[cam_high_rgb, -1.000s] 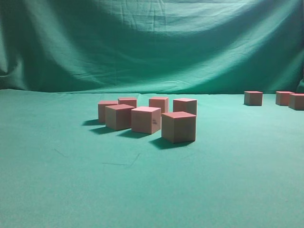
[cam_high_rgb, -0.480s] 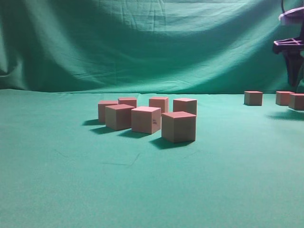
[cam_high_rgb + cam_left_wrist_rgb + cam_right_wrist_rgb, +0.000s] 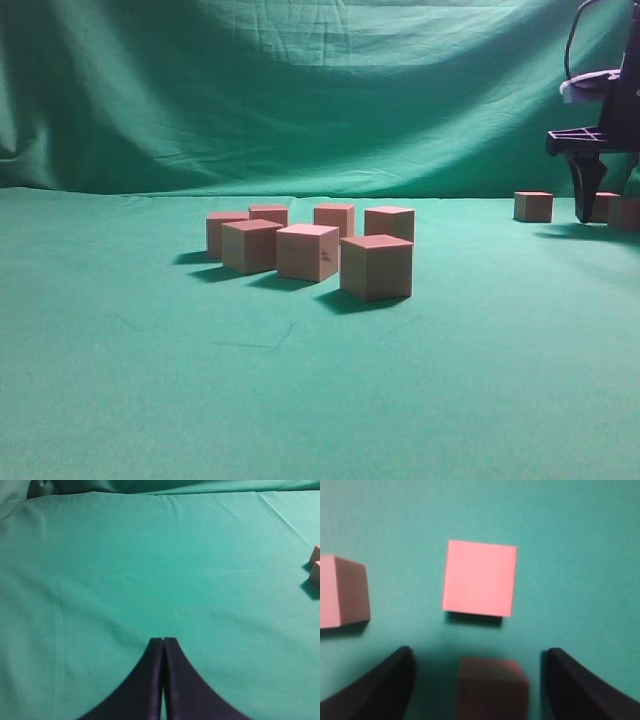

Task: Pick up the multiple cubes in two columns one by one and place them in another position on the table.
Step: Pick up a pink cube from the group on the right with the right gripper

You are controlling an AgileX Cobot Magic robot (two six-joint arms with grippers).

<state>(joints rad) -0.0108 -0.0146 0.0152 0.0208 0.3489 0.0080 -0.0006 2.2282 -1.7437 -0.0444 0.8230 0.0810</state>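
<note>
Several reddish-pink cubes (image 3: pixel 308 252) stand clustered mid-table on the green table (image 3: pixel 150 380). Three more sit far right: one cube (image 3: pixel 533 206) stands free, and two at the edge are partly hidden by my right gripper (image 3: pixel 604 200). In the right wrist view that gripper (image 3: pixel 477 653) is open and straddles a shadowed cube (image 3: pixel 492 690), with a gap on each side. Another cube (image 3: pixel 480 577) lies just ahead and a third cube (image 3: pixel 342 592) to the left. My left gripper (image 3: pixel 163 640) is shut and empty over bare cloth.
The wrinkled green backdrop (image 3: pixel 320 100) hangs behind the table. Two cube corners (image 3: pixel 315 569) show at the right edge of the left wrist view. Open cloth stretches between the central cluster and the right-hand cubes.
My right arm came in from the upper right and dropped down to the right-hand cubes. Its fingers have drawn slightly closer. No cube has moved.
</note>
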